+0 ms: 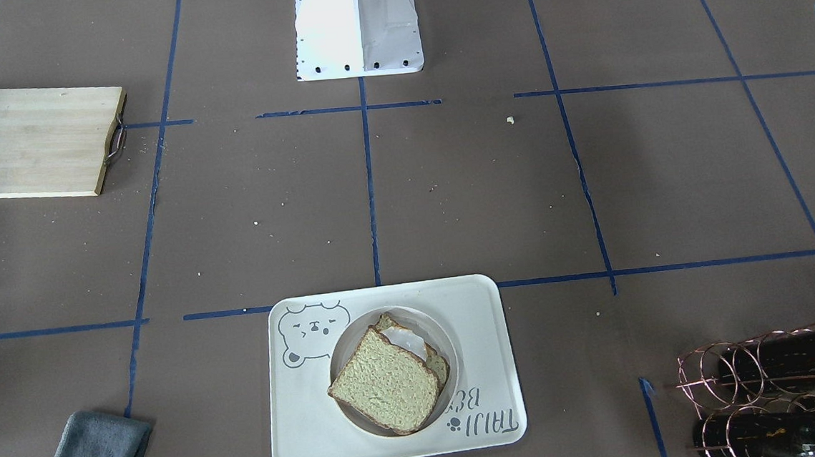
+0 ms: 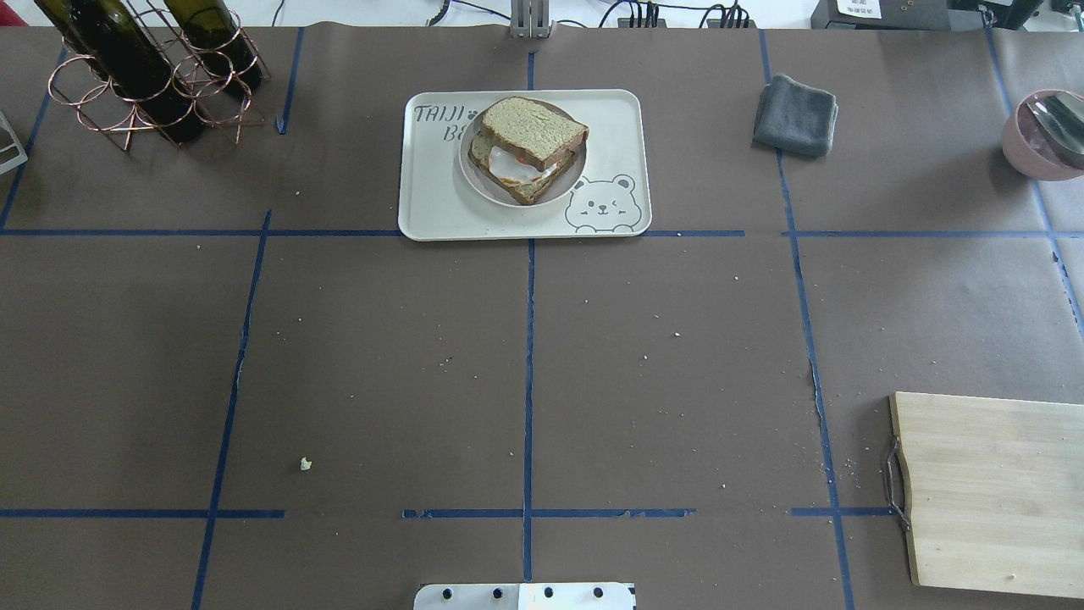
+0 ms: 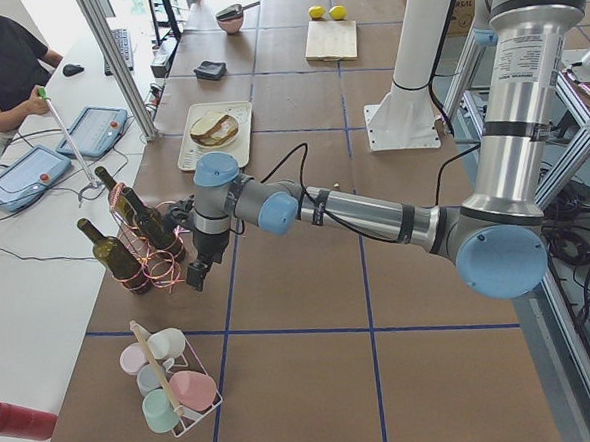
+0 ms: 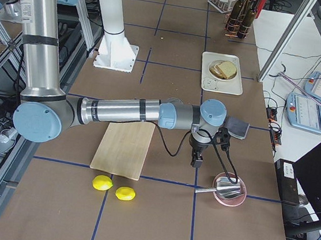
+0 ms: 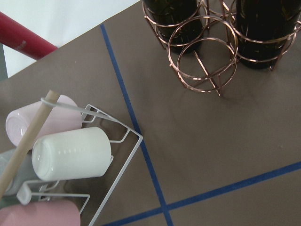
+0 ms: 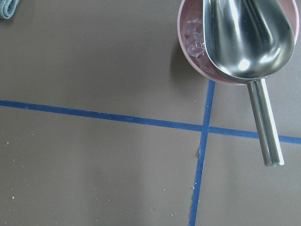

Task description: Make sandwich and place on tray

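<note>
The sandwich (image 1: pixel 386 380), two brown-crusted bread slices with a white fried egg between, lies on a small round white plate (image 1: pixel 444 340) on the cream bear-face tray (image 1: pixel 307 436). The overhead view shows the sandwich (image 2: pixel 529 135) on the tray (image 2: pixel 432 212) at the far middle of the table. My left gripper (image 3: pixel 195 279) hangs far from it beside the wine rack, seen only in the exterior left view. My right gripper (image 4: pixel 196 160) hangs near the pink bowl, seen only in the exterior right view. Both are open.
A copper wine rack (image 2: pixel 144 76) with dark bottles stands far left, a wire rack of cups (image 5: pixel 70 150) beyond it. A grey cloth (image 2: pixel 796 114) and a pink bowl with a metal scoop (image 6: pixel 235 37) are far right. The wooden cutting board (image 2: pixel 991 491) is near right, two lemons (image 4: pixel 112 187) beside it.
</note>
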